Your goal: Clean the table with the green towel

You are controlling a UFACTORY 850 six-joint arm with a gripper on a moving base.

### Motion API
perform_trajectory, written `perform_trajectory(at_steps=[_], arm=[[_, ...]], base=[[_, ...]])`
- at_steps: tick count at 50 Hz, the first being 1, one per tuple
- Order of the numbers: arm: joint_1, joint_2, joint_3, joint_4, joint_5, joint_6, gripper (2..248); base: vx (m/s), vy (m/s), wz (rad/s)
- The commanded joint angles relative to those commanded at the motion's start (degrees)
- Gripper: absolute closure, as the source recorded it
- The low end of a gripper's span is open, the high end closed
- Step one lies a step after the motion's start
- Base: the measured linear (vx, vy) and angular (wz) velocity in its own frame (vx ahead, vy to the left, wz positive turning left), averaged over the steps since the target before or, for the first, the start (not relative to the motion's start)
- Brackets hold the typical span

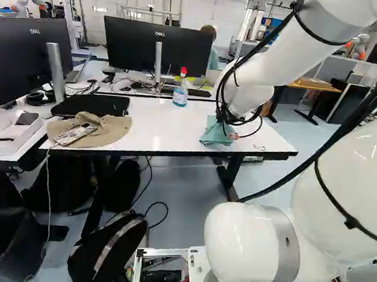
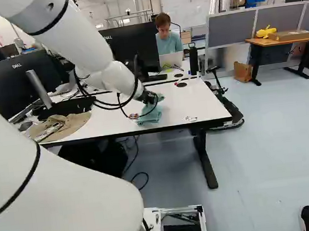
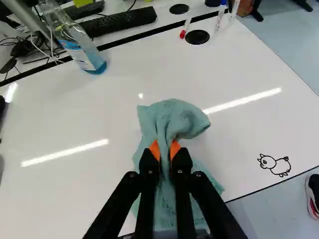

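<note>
Wrist view | from where I'm standing, the black gripper (image 2: 150, 98) is pinching the soft, rumpled green towel (image 3: 167, 117) between orange pads (image 3: 155, 149) | cloth is bulging roundly ahead of the fingers and spreading beneath them | smooth, glossy white table (image 3: 65, 199) is stretching below | clear bottle (image 3: 82, 50) of blue liquid is standing ahead

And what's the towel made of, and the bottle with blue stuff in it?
The green towel looks like soft, matt cloth, maybe cotton or microfibre: it bunches into folds where the gripper pinches it. The spray bottle looks like clear, shiny plastic: blue liquid shows through. Its look alone can't quite rule out glass.
</note>
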Motion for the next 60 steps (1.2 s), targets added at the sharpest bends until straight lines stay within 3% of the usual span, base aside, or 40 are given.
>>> perform_trajectory(at_steps=[60], arm=[[-12.99,-3.94,-3.61,0.00,0.00,0.00,208]], base=[[0.000,0.000,0.000]])
